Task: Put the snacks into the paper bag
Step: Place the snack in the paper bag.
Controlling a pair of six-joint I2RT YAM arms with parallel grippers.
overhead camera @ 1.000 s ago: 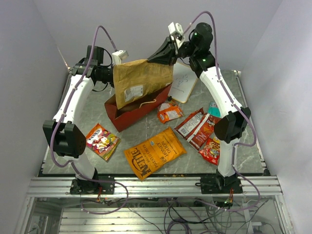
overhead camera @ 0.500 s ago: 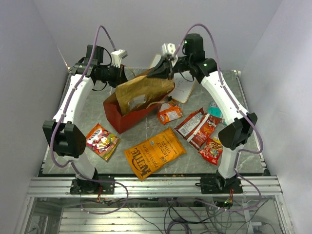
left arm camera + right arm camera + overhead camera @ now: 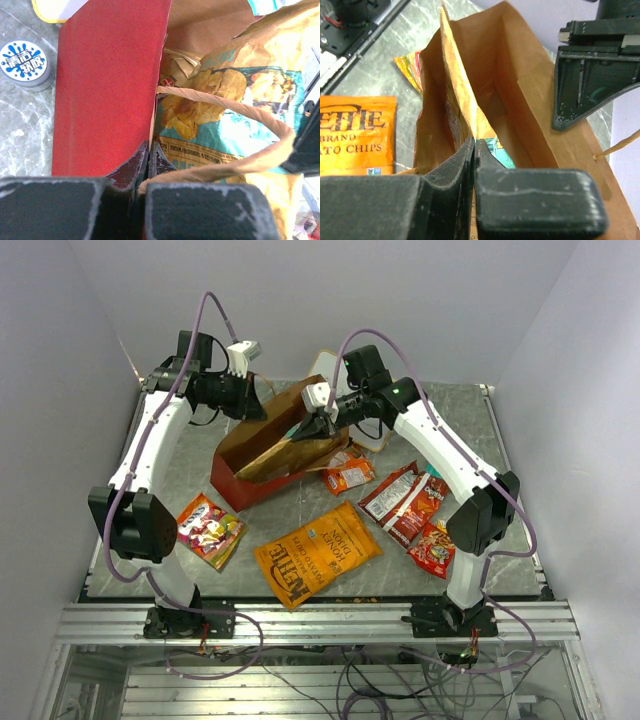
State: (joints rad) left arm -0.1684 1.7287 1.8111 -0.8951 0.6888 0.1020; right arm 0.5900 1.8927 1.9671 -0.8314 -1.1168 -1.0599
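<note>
Overhead, the paper bag [image 3: 245,485] rests tilted on the grey table [image 3: 190,475], red outside and brown inside, with its open mouth turned up and toward the far side. The left gripper [image 3: 258,410] holds the bag's far rim. In its wrist view the two fingers [image 3: 130,170] are pressed together on the edge of the red wall, and a twisted paper handle [image 3: 260,120] loops across the mouth. The right gripper [image 3: 303,432] reaches into the mouth, its fingers pinched on the upper edge of the tan chip bag [image 3: 300,452]. That packet sits mostly inside the paper bag, its printed face toward the left wrist camera. The other snacks lie on the table outside the bag. The orange chip bag [image 3: 318,555] is near the front centre and a small orange packet [image 3: 348,475] is just beside the bag's right end. Two maroon packets [image 3: 388,492] and a red packet [image 3: 432,548] lie at the right, and a multicoloured packet [image 3: 210,530] lies at the left. A round labelled tin [image 3: 25,60] stands near the red wall.
</note>
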